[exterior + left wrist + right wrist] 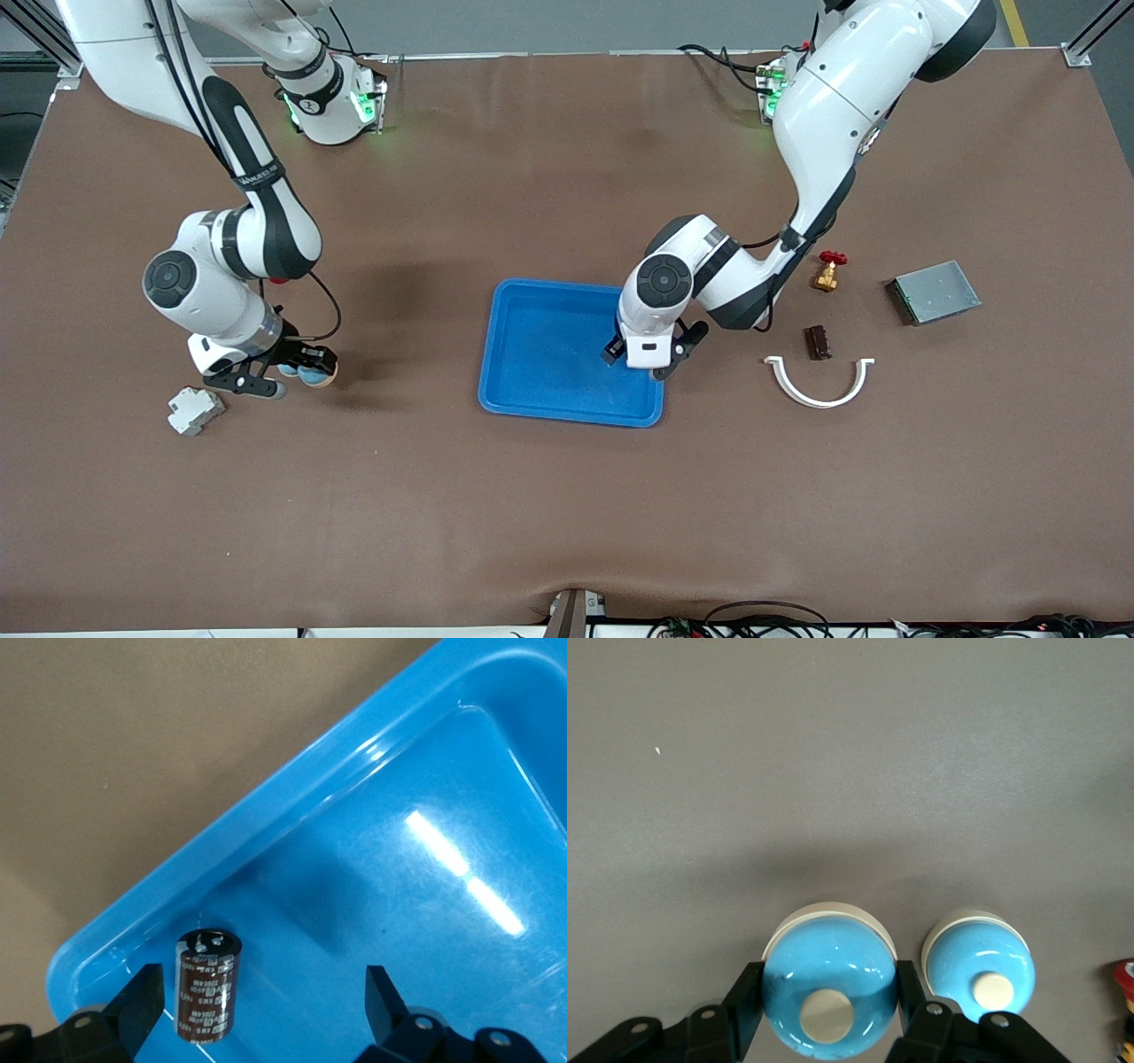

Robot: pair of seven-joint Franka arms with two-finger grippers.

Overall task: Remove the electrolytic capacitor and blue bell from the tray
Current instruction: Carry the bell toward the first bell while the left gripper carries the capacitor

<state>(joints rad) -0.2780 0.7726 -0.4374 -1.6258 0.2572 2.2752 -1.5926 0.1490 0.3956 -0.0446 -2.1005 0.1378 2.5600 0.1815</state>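
Note:
A dark brown capacitor (206, 985) with silver print lies on its side in a corner of the blue tray (532, 306). My left gripper (261, 983) hangs open just above it, and the capacitor sits between the fingers (142, 992), close to one but apart from both. In the front view the left gripper (642, 356) is over the tray's end toward the left arm and hides the capacitor. My right gripper (828, 979) is shut on a blue dome bell (828, 992) with a cream button, above the table toward the right arm's end. A second, smaller-looking blue bell (979, 966) sits right beside it.
A grey-white block (195, 410) lies beside the right gripper (297, 372), nearer to the front camera. Toward the left arm's end lie a red-handled brass valve (828, 270), a small brown block (817, 342), a white half-ring (819, 381) and a grey metal box (933, 291).

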